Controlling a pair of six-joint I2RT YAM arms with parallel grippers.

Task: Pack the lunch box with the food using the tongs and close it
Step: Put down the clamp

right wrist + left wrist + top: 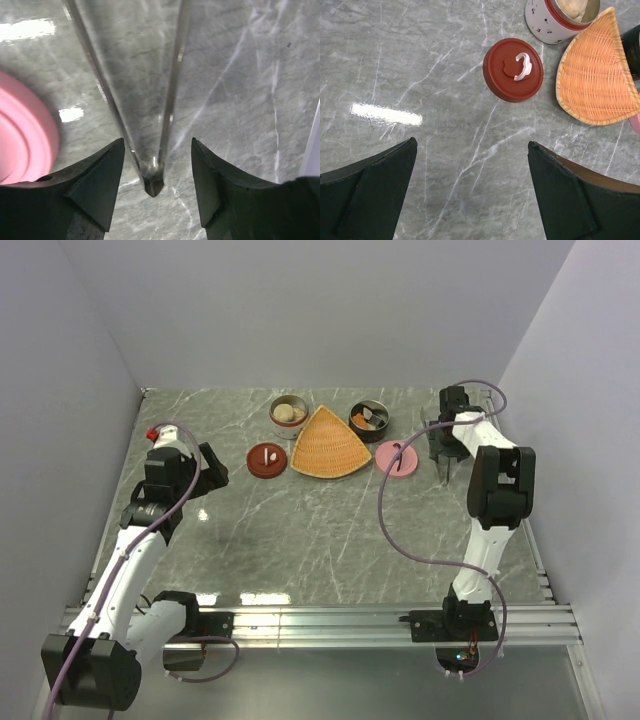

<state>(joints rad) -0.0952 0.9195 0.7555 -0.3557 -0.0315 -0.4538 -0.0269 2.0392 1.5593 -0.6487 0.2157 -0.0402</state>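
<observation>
The tongs point(151, 177) lie flat on the table point(320, 530) toward its far right corner, their joined end nearest the right wrist camera and their 2 thin arms spreading away from it. The right gripper point(157, 145) straddles that joined end with its jaws partly open; a gap shows on each side, so it grasps nothing, and it looks placed to close on the tool. Just left of the tongs lies a pink lid point(25, 130), cut off by the frame. The left gripper point(472, 145) hangs over bare marble near the left edge, jaws spread wide and empty, probably waiting its turn. Along the far edge a white tin point(547, 22) holds beige lumps point(572, 7), and a black tin point(369, 418) holds orange pieces point(362, 420); between them rests an orange woven tray point(597, 70), with a red lid point(513, 70) beside it. Whether rice rolls sit in the black tin is too small to tell.
</observation>
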